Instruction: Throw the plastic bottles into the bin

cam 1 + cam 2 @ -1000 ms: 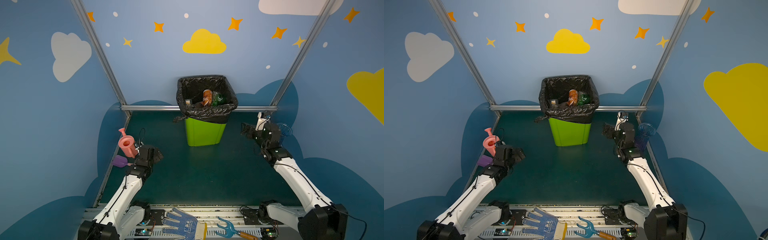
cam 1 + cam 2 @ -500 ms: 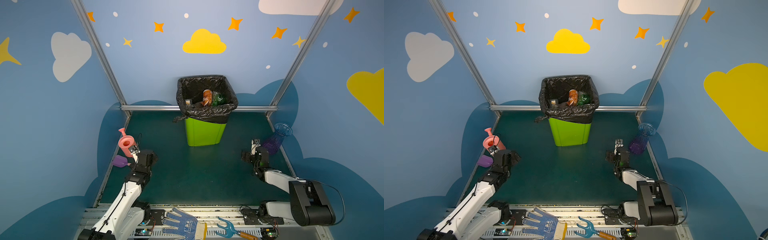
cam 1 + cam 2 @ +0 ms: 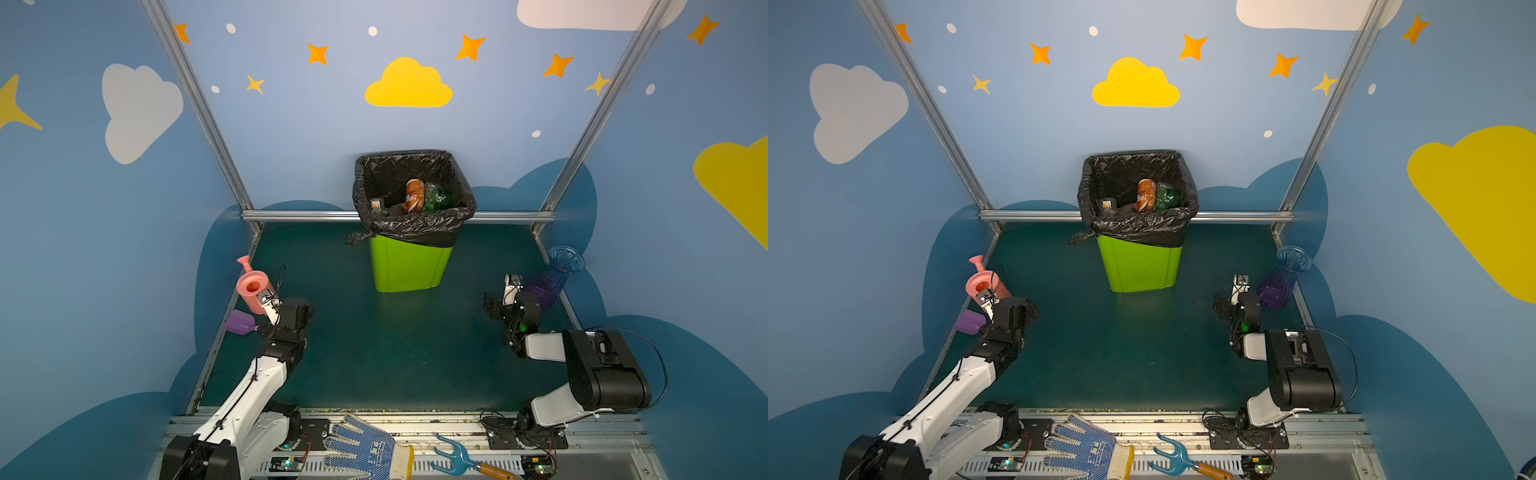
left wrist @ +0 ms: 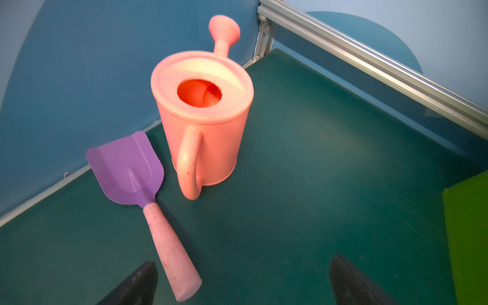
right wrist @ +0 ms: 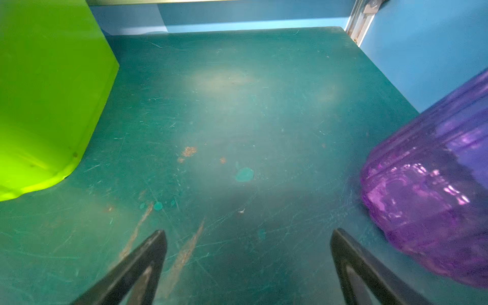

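The lime-green bin (image 3: 409, 266) (image 3: 1138, 266), lined with a black bag, stands at the back middle of the green floor. An orange-brown bottle (image 3: 414, 195) (image 3: 1145, 195) and a green bottle (image 3: 437, 198) (image 3: 1168, 198) lie inside it among darker ones. I see no plastic bottles on the floor. My left gripper (image 4: 243, 264) is open and empty, low over the floor, facing the left corner. My right gripper (image 5: 248, 235) is also open and empty, just above bare floor. The bin's wall (image 5: 47, 92) is on one side of it.
A pink watering can (image 3: 253, 286) (image 4: 203, 126) and a purple shovel (image 3: 239, 322) (image 4: 126, 169) sit by the left wall, in front of the left gripper. A blue-purple vase (image 3: 555, 278) (image 5: 433, 184) stands beside the right gripper. A glove (image 3: 365, 451) and hand fork (image 3: 457, 457) lie on the front rail.
The right arm has folded back and come down from beside the bin to low near the vase. The left arm has drawn back slightly. Both grippers stay open.
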You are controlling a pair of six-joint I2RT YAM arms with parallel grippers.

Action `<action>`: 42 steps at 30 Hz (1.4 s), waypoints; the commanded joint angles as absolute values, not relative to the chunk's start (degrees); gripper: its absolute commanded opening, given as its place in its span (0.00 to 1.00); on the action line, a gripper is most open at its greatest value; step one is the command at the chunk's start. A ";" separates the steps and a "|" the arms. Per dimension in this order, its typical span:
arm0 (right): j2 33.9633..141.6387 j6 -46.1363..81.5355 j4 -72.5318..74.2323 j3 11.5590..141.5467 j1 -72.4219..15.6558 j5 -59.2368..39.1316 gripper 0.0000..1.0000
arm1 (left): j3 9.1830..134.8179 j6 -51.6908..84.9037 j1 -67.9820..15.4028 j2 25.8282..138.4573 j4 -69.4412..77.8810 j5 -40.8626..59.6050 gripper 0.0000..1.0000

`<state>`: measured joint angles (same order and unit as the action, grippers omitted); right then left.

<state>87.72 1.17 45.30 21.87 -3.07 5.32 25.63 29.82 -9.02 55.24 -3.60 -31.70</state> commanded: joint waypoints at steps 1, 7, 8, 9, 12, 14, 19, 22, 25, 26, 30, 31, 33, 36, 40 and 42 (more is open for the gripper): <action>86.88 0.88 46.39 22.86 -2.96 4.31 0.98 | 27.54 25.68 -8.70 56.75 0.03 -35.39 1.00; 86.79 0.87 45.99 22.94 -2.99 4.21 0.98 | 27.32 16.77 -6.81 63.32 11.54 -37.31 1.00; 86.75 0.81 46.00 22.98 -2.99 4.22 0.98 | 27.21 15.83 -6.19 64.81 13.67 -36.69 1.00; 86.75 0.87 46.04 22.94 -2.91 4.24 0.98 | 27.16 14.43 -5.62 67.00 16.21 -36.18 1.00; 86.75 0.84 46.03 23.00 -2.94 4.21 0.98 | 25.76 11.85 -4.14 72.69 26.63 -32.46 1.00; 86.75 0.86 46.01 22.94 -2.95 4.28 0.98 | 25.04 8.02 -3.88 75.77 32.19 -29.60 1.00; 86.75 0.73 46.03 23.03 -2.97 4.22 0.98 | 21.27 7.68 -2.23 83.68 46.00 -23.63 1.00; 86.77 0.80 46.01 23.02 -2.95 4.26 0.98 | 23.10 3.38 -2.11 84.31 41.63 -14.71 1.00; 86.75 0.70 45.99 23.06 -2.92 4.26 0.98 | 21.91 4.20 -1.98 88.97 49.72 -14.93 1.00; 86.71 0.74 46.02 23.01 -2.99 4.21 0.98 | 22.98 4.13 -1.70 87.89 45.78 -14.44 1.00; 86.67 0.69 46.03 22.96 -3.04 4.31 0.98 | 23.93 4.07 -1.34 86.86 42.29 -13.48 1.00; 86.66 0.66 46.06 22.88 -3.03 4.31 0.98 | 23.85 3.96 -1.34 86.90 42.61 -13.48 1.00; 86.73 0.70 46.13 22.87 -3.03 4.31 0.98 | 23.94 3.96 -1.32 86.87 42.40 -13.46 1.00; 86.71 0.70 46.10 22.85 -3.02 4.32 0.98 | 23.93 3.96 -1.28 86.95 42.50 -13.45 1.00; 86.69 0.70 46.08 22.86 -3.08 4.31 0.98 | 23.91 3.96 -1.32 86.93 42.58 -13.45 1.00; 86.74 0.70 46.09 22.91 -3.05 4.31 0.98 | 23.92 3.95 -1.32 86.97 42.55 -13.45 1.00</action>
